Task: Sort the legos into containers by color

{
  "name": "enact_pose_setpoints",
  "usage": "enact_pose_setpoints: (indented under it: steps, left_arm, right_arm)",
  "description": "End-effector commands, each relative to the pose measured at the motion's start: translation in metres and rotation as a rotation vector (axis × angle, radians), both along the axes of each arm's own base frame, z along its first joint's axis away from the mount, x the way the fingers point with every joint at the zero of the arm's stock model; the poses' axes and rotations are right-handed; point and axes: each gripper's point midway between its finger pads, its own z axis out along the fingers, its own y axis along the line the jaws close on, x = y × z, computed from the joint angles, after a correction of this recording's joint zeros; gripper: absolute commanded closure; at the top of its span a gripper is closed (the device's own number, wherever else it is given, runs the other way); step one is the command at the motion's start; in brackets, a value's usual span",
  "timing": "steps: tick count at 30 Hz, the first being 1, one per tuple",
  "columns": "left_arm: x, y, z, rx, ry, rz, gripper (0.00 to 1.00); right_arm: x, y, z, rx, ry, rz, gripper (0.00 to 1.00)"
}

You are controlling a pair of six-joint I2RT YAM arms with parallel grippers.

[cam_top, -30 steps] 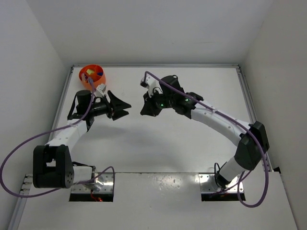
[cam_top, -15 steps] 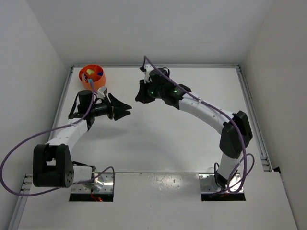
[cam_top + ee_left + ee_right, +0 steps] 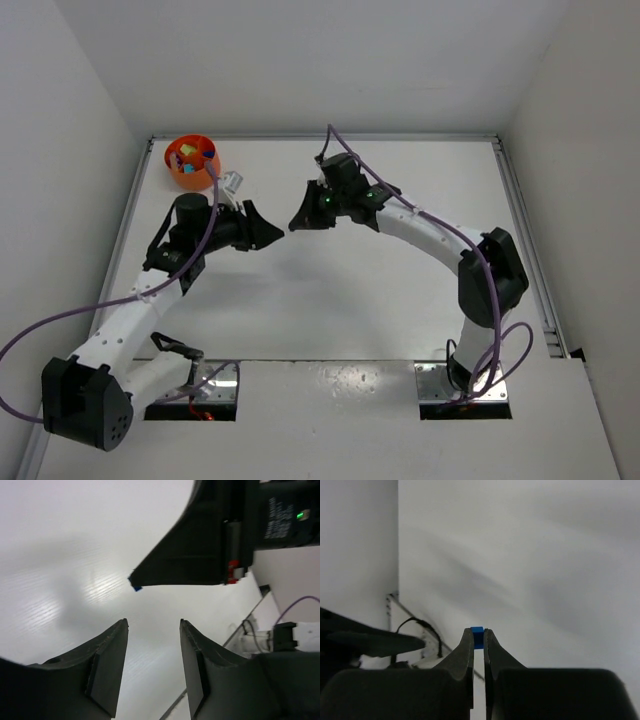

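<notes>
My right gripper [image 3: 478, 633] is shut on a tiny blue lego [image 3: 477, 630], pinched at the very fingertips. In the left wrist view that blue lego [image 3: 136, 588] shows at the tip of the right gripper [image 3: 134, 579], just above and ahead of my left gripper [image 3: 153, 622], whose jaws are open with nothing between them. From above, the left gripper [image 3: 272, 232] and right gripper [image 3: 293, 224] point at each other, tips almost meeting at mid-table. The round orange bowl of containers [image 3: 178, 167] sits at the far left corner, holding green and blue legos [image 3: 190, 152].
Metal rails run along the table's left edge [image 3: 130, 225] and right edge [image 3: 520, 225]. White walls close in on three sides. Purple cables [image 3: 60, 315] loop from both arms. The arms' base plates [image 3: 190, 390] lie at the near edge.
The left arm has turned its gripper, keeping it close to the right gripper, and its jaws have narrowed. The right gripper swung up and back down, still shut on the blue lego.
</notes>
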Motion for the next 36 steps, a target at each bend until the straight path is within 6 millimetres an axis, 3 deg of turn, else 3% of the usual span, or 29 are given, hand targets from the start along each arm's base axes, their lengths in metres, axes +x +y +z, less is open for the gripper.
enact_pose_setpoints:
  steps: [1, 5, 9, 10, 16, 20, 36]
  left_arm:
    - [0.009, 0.003, -0.014, 0.104, -0.066, 0.024, 0.48]
    - [0.011, -0.003, -0.018, 0.141, -0.079, 0.026, 0.50]
    - [0.014, -0.005, -0.013, 0.142, -0.089, 0.027, 0.52]
    - [0.016, -0.004, -0.016, 0.149, -0.081, 0.036, 0.52]
    - [0.015, -0.009, -0.023, 0.165, -0.070, 0.019, 0.54]
    - [0.009, -0.018, -0.030, 0.170, -0.056, -0.014, 0.54]
    - [0.007, -0.025, -0.040, 0.183, -0.026, -0.024, 0.54]
  right_arm:
    - [-0.007, 0.008, 0.024, 0.172, 0.140, -0.044, 1.00]
    - [-0.023, 0.012, 0.014, 0.287, 0.321, -0.042, 1.00]
    - [-0.025, 0.010, 0.012, 0.345, 0.420, -0.076, 1.00]
    - [-0.027, 0.006, 0.001, 0.350, 0.474, -0.096, 1.00]
    - [-0.035, 0.007, -0.006, 0.447, 0.617, -0.135, 1.00]
    - [-0.032, 0.004, -0.018, 0.448, 0.654, -0.169, 1.00]
    - [-0.031, 0.006, -0.011, 0.531, 0.710, -0.169, 1.00]
